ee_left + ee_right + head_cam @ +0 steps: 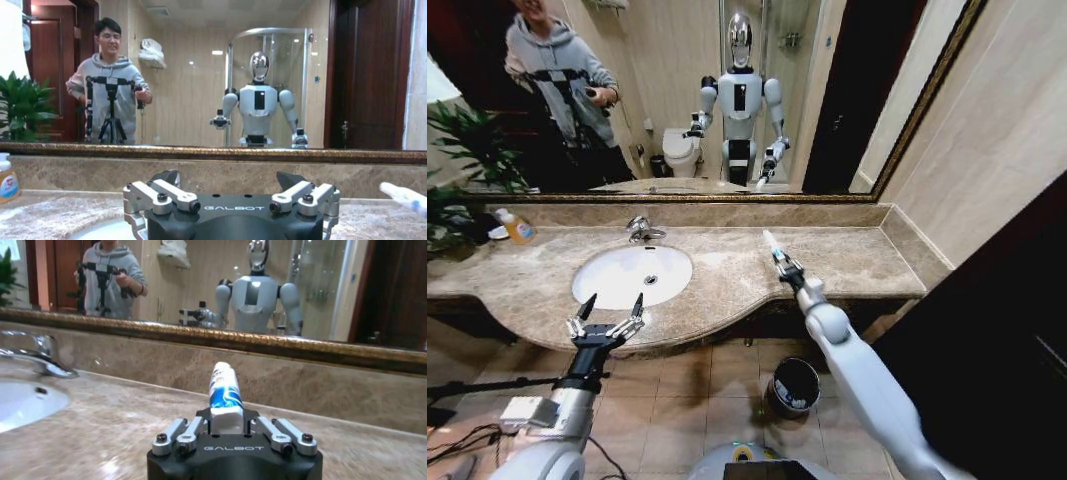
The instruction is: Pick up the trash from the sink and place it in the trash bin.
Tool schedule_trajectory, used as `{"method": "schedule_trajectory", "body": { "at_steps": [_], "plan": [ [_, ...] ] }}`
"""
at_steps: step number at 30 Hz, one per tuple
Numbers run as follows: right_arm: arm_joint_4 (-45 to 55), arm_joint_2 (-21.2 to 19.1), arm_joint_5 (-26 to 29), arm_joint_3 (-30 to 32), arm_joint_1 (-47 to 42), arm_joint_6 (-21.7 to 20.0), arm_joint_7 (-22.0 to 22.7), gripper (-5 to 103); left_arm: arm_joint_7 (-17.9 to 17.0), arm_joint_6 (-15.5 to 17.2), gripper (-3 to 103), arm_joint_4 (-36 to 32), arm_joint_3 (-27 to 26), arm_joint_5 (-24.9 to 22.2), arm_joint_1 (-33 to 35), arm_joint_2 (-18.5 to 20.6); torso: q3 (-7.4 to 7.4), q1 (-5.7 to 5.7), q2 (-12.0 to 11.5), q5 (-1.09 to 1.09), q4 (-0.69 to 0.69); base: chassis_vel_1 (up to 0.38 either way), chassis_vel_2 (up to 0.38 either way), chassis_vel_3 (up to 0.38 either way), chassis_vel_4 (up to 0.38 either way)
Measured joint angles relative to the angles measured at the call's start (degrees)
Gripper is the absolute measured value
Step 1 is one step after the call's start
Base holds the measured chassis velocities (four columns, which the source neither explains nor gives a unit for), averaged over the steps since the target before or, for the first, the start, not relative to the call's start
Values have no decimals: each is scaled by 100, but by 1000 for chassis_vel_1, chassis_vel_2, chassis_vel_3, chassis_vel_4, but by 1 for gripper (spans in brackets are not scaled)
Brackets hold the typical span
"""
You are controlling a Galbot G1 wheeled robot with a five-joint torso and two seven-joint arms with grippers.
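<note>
My right gripper (782, 262) hangs over the marble counter right of the sink (605, 262) and is shut on a small white tube with blue marks (770, 241). That trash tube (224, 389) stands up between the jaws of the right gripper (227, 421). At the counter's front edge, just before the basin, my left gripper (612, 305) is open and holds nothing. Past the open left gripper (228, 177), the tube (403, 196) shows off to one side. The dark trash bin (776, 379) stands on the floor below the counter, with white bits inside.
A chrome faucet (641, 230) stands behind the basin, and a pump bottle of orange liquid (517, 228) sits at the back left. A wide mirror backs the counter. A wall closes the right end. Cables lie on the tiled floor at left.
</note>
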Motion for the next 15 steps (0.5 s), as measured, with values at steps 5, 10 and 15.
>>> {"method": "schedule_trajectory", "body": {
  "at_steps": [5,10,15],
  "plan": [
    [813,130,-177,537,-1234,2,23,27,1,0,100,0,0,0,0,0,0,0,0,0,1,0,0,0,0],
    [1265,381,-419,1057,-2145,162,9,27,1,0,100,0,0,0,0,0,0,0,0,0,1,0,0,0,0],
    [1286,716,-680,1338,-2910,657,-18,27,1,0,100,0,1,0,1,0,1,0,0,0,1,0,0,0,0]
  ]
}}
